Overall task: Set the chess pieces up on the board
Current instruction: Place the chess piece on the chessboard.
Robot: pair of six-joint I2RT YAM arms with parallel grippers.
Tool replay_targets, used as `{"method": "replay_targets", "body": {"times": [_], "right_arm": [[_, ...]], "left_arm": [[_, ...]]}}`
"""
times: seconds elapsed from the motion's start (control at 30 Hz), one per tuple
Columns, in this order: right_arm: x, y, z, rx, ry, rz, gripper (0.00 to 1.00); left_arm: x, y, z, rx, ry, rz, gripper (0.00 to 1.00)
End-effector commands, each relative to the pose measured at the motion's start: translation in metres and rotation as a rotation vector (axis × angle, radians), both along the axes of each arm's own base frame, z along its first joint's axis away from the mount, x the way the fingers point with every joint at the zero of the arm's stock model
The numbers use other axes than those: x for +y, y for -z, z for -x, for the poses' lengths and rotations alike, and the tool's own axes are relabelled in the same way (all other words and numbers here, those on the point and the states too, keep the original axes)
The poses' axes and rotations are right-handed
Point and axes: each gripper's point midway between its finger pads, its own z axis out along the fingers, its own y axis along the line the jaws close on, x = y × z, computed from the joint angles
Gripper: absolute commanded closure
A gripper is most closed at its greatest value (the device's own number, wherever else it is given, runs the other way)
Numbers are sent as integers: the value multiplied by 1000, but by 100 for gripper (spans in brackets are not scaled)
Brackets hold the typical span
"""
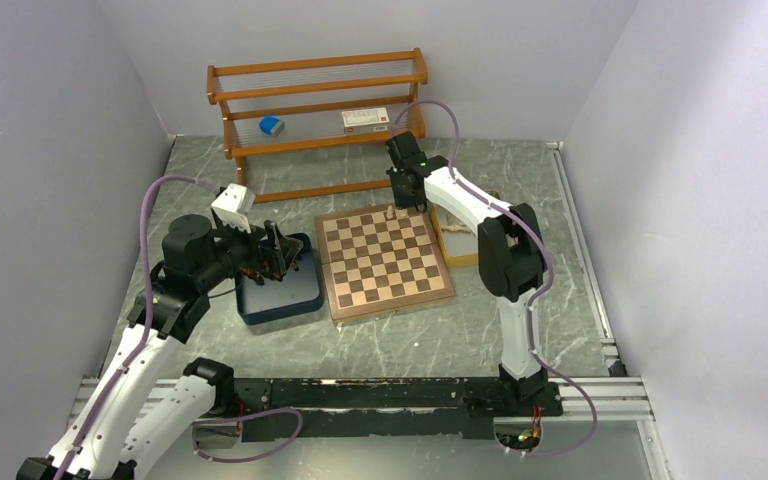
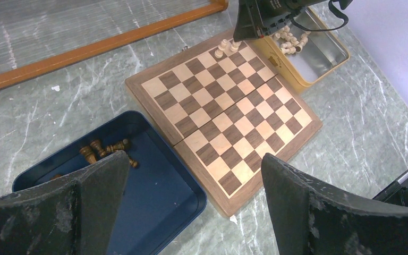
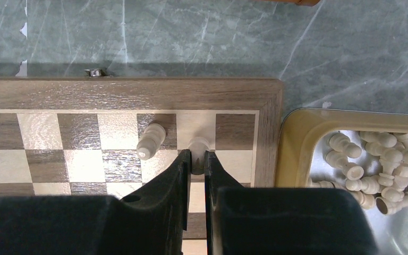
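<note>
The wooden chessboard (image 1: 383, 260) lies at the table's middle. My right gripper (image 3: 196, 159) is shut on a cream chess piece (image 3: 198, 144) over a square near the board's far-right corner (image 3: 255, 101). A second cream piece (image 3: 151, 140) stands one square to its left. More cream pieces (image 3: 372, 164) lie in the yellow tray (image 3: 292, 138). My left gripper (image 2: 194, 180) is open and empty above the navy tray (image 2: 154, 186), where dark brown pieces (image 2: 103, 150) lie. Both cream pieces on the board also show in the left wrist view (image 2: 226, 48).
A wooden rack (image 1: 315, 110) stands at the back, holding a blue object (image 1: 272, 126) and a small box (image 1: 365, 118). The navy tray (image 1: 280, 285) touches the board's left side, and the yellow tray (image 1: 457, 240) its right. Grey walls close in both sides.
</note>
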Motion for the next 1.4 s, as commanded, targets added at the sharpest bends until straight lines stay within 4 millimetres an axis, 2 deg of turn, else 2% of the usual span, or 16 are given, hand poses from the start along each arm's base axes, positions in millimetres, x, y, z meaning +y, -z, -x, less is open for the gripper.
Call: {"method": "replay_targets", "body": {"times": [0.0,0.37,0.77,0.93,1.37], "right_arm": [[6,1,-2,11,-21,2,88],[8,11,-3,37,-17,7,86],[7,16,-2,43,-17,18,80],[9,14,-6,35,-22,18,81],[9,25,-4,53,-23,25,82]], "left_arm": [[-1,1,0,-3,-4,1,1],[0,0,0,-8,-5,2,1],[0,-2,1,-13,-5,4,1],[2,-2,1,-16,-18,1,1],[2,-2,1,-13,-15,1,1]]}}
